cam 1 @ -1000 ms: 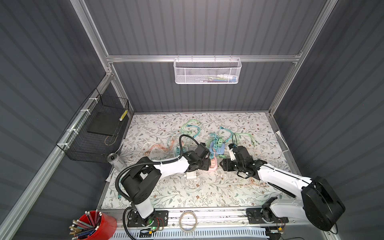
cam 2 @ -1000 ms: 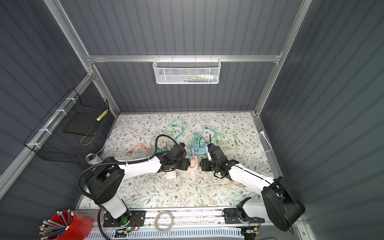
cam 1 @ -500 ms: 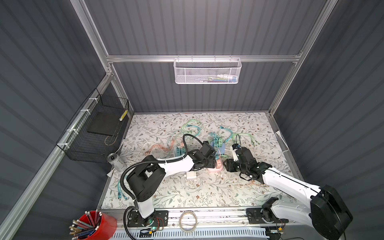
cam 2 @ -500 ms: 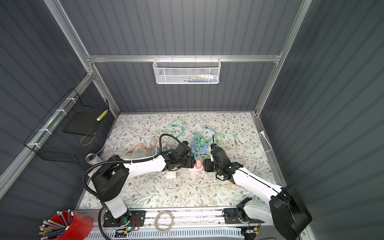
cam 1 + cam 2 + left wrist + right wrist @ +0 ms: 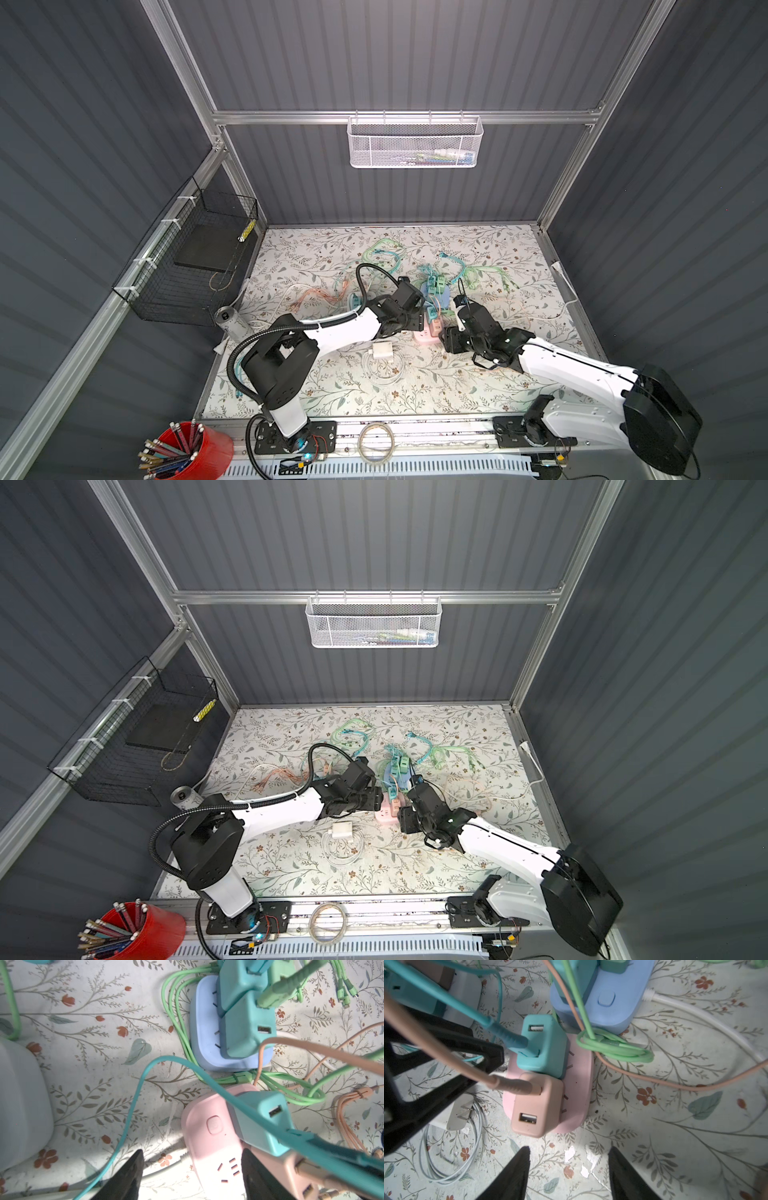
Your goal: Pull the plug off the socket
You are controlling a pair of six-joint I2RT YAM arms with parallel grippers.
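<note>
pink socket strip (image 5: 579, 1084) with two plugs seated in its face: a teal plug (image 5: 544, 1047) and, just beside it, a peach plug (image 5: 537, 1105). each plug has a cable of its own colour leaving its top. the strip lies flat on the table (image 5: 332, 399), about midway between the left and right edges and a little nearer the front edge than the back.

my left pincer (image 5: 192, 1152) stands over the strip's socket end with its jaws well apart. one finger is over bare cloth, clear of the strip's side. the other is by the peach plug, and i cannot tell whether it touches. nothing is clamped.

my right pincer (image 5: 569, 1151) stands just short of the strip's end, where the peach plug sits. its jaws are apart with only cloth between them, and it holds nothing.

a blue socket strip (image 5: 207, 1043) lies just behind the pink one, toward the back edge, and carries teal and green plugs. a white charger (image 5: 382, 350) lies unplugged on its coiled cable, left of the pink strip and nearer the front edge.

compared with a second ago, my left pincer has risen a little and opened wider. my right pincer sits in much the same place. the strip lies where it lay.
</note>
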